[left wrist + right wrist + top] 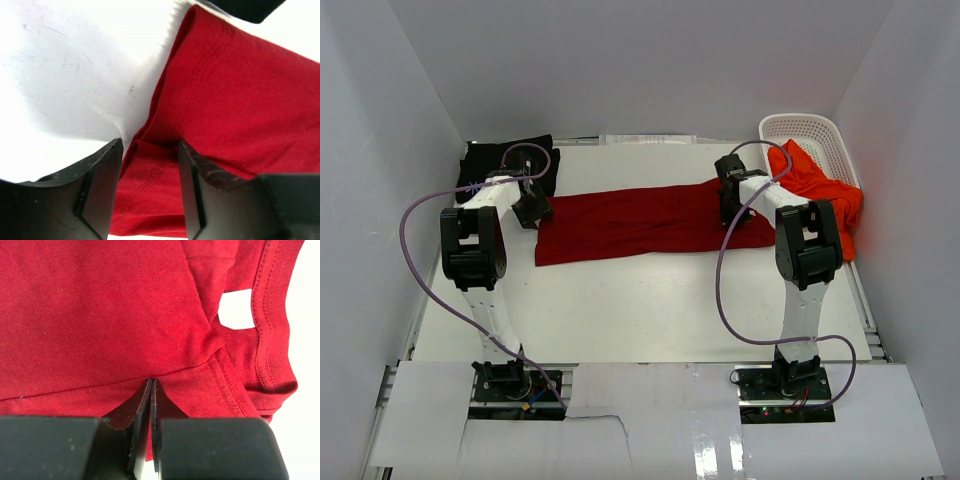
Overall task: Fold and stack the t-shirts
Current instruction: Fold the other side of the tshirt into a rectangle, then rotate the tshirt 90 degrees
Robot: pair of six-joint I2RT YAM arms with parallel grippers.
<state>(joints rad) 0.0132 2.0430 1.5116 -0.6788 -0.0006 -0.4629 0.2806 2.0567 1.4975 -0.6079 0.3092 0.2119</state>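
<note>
The dark red t-shirt [650, 220] lies as a long folded strip across the middle of the table. My left gripper [532, 210] is at its left end. In the left wrist view it [150, 146] is open, with the shirt's hem [150, 185] between its fingers. My right gripper [730, 205] is at the shirt's right end. In the right wrist view it [151, 382] is shut on a pinch of the red cloth [100, 315] near the collar [267, 330]. The black t-shirt [500, 160] lies at the back left. The orange-red t-shirt [820, 190] hangs over the basket.
A white slotted basket [815, 130] stands at the back right corner. White walls close in the table on the left, back and right. Purple cables [720, 280] loop from both arms over the near table.
</note>
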